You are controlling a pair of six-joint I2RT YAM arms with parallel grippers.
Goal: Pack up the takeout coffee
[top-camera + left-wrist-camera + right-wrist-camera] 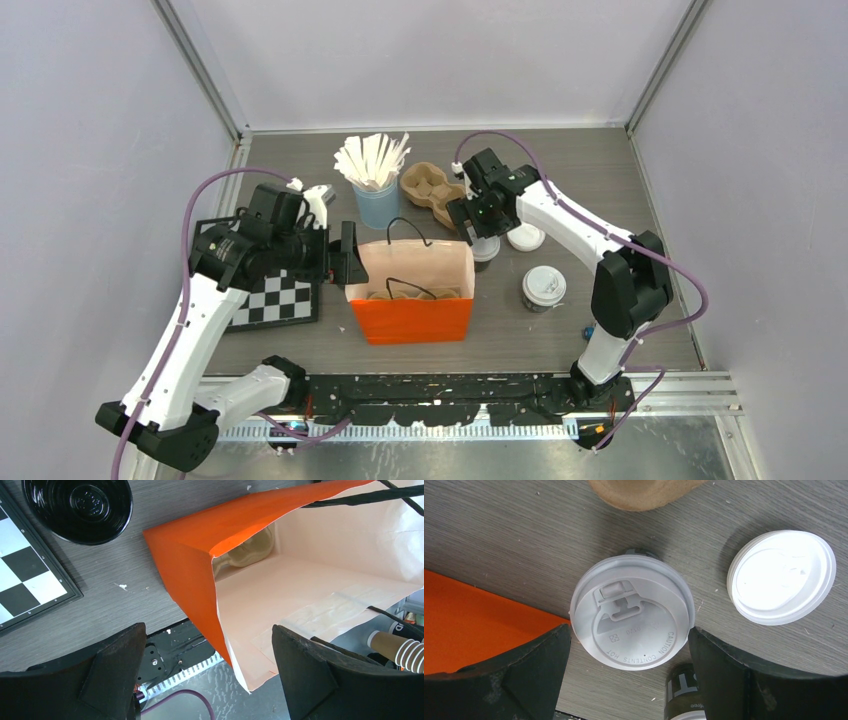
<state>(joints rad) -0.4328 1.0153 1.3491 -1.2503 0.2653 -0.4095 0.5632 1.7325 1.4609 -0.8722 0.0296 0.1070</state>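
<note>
One takeout coffee cup (633, 612), dark with a white lid, stands just right of the orange bag (410, 318). My right gripper (629, 635) is open right above it, one finger on each side of the lid. It shows under the right gripper (478, 228) in the top view. The second cup (543, 287) stands nearer, to the right, and its top edge shows in the right wrist view (684, 692). My left gripper (207, 645) is open with the bag's left rim (200, 575) between its fingers. A brown pulp carrier (250, 547) lies inside the bag.
A loose white lid (781, 577) lies right of the first cup. Another pulp carrier (432, 190) and a light-blue cup of white sticks (375, 195) stand behind the bag. A checkerboard (275, 298) lies left of the bag. A black bowl (77, 507) sits beside it.
</note>
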